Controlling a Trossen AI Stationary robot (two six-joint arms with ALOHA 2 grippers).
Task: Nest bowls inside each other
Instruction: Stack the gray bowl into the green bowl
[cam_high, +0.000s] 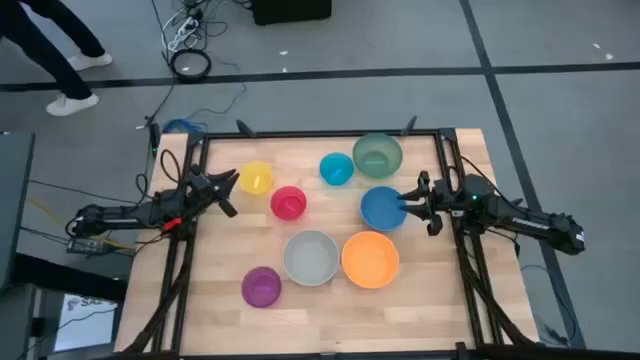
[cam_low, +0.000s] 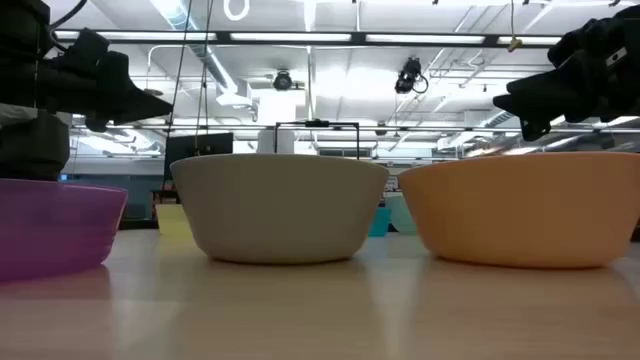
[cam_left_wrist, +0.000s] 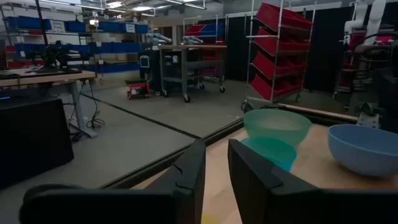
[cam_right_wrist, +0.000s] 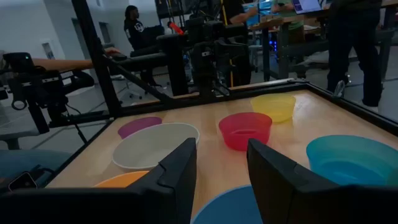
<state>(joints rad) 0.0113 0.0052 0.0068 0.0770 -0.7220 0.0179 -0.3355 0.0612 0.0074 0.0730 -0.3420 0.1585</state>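
Note:
Eight bowls stand apart on the wooden table (cam_high: 440, 300), rims up: green (cam_high: 377, 155), cyan (cam_high: 336, 168), yellow (cam_high: 256, 177), pink (cam_high: 288, 203), blue (cam_high: 381, 208), grey-white (cam_high: 310, 257), orange (cam_high: 370, 258) and purple (cam_high: 261, 286). My left gripper (cam_high: 232, 183) hovers open just left of the yellow bowl, its fingers pointing toward it. My right gripper (cam_high: 408, 198) is open at the blue bowl's right rim. In the right wrist view the blue bowl (cam_right_wrist: 230, 205) lies below the spread fingers of that gripper (cam_right_wrist: 221, 146).
A black metal frame (cam_high: 320, 133) runs along the table's far, left and right edges. Bare wood lies near the front edge and at the far left corner. A person (cam_high: 50, 50) stands on the floor beyond the table's far left. Cables (cam_high: 190, 62) lie there too.

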